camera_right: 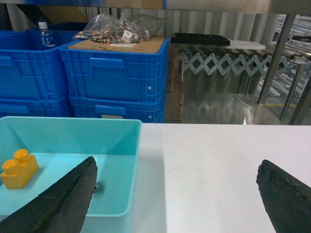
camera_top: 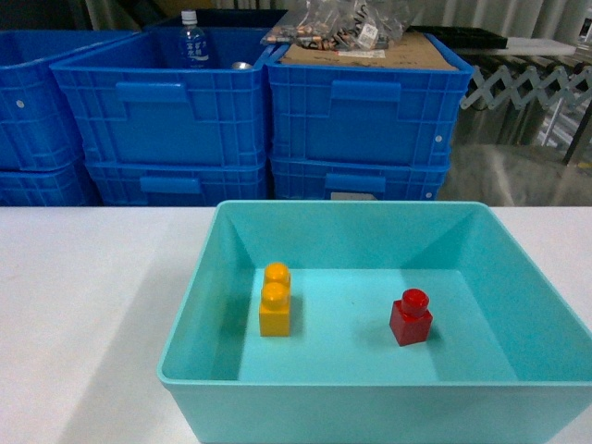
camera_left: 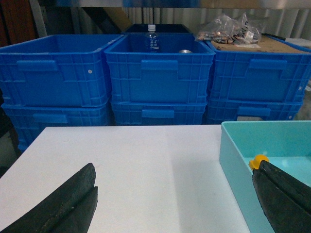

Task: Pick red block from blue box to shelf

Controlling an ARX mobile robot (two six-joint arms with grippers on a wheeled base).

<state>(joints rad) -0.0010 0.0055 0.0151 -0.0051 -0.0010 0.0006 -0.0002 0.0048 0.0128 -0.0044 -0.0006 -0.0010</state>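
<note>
The red block (camera_top: 411, 317) stands upright on the floor of the blue box (camera_top: 370, 407), right of centre. An orange-yellow two-stud brick (camera_top: 275, 301) stands to its left. Neither gripper shows in the head view. My left gripper (camera_left: 175, 196) hangs open over the white table, left of the blue box (camera_left: 233, 160), its right finger (camera_left: 284, 199) over the box's corner. My right gripper (camera_right: 177, 191) is open at the box's right wall (camera_right: 138, 145); its left finger (camera_right: 68, 199) hides the red block. A steel post of the shelf (camera_right: 278, 53) rises at the back right.
Stacked dark blue ribbed crates (camera_top: 361, 102) line the far side of the white table (camera_top: 83, 296). One holds a water bottle (camera_top: 192, 42), another cardboard and plastic bags (camera_top: 356, 28). A folding lattice gate (camera_right: 223, 63) stands in front of shiny metal panels.
</note>
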